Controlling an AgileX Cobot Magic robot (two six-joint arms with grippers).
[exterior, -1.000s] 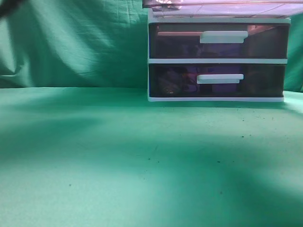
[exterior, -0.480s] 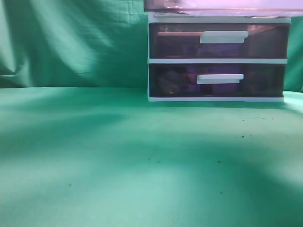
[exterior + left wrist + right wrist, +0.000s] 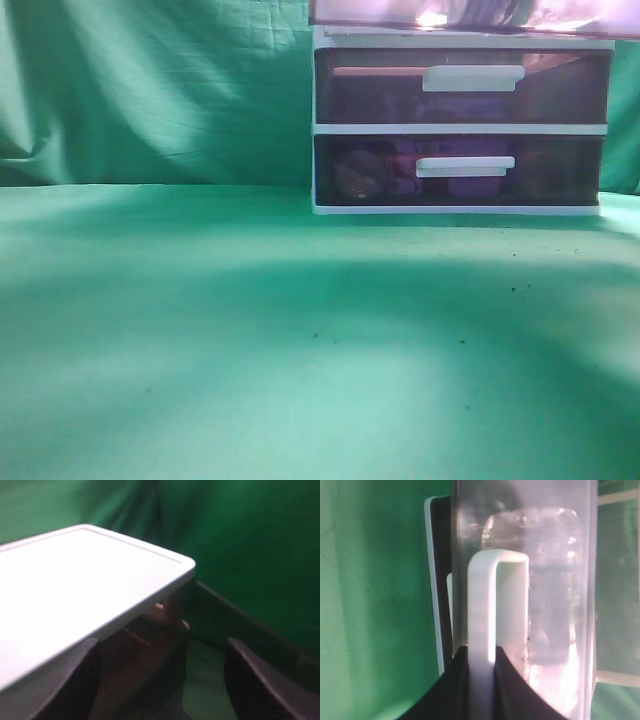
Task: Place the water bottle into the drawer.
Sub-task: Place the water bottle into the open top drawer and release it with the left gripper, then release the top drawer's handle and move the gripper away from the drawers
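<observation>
The reddish-pink drawer [image 3: 380, 12] shows only as a strip at the top edge of the exterior view, above the white frame. In the right wrist view my right gripper [image 3: 482, 656] is shut on the drawer's white bar handle [image 3: 484, 605]. The clear water bottle [image 3: 547, 605] lies inside the drawer and shows through its translucent front. Dark gripper parts [image 3: 485, 10] show at the drawer in the exterior view. My left gripper [image 3: 161, 650] is open and empty. It hangs beside the unit's white top panel [image 3: 75, 580], near its corner.
Two darker purple-brown drawers [image 3: 460, 85] [image 3: 460, 170] with white handles sit below in the white-framed unit. Green cloth [image 3: 300, 350] covers the table and hangs behind as a backdrop [image 3: 150, 90].
The pink drawer's front edge has shifted slightly right and back toward the unit. Dark gripper parts now show at it. A dark arm part at the top left has left the view.
</observation>
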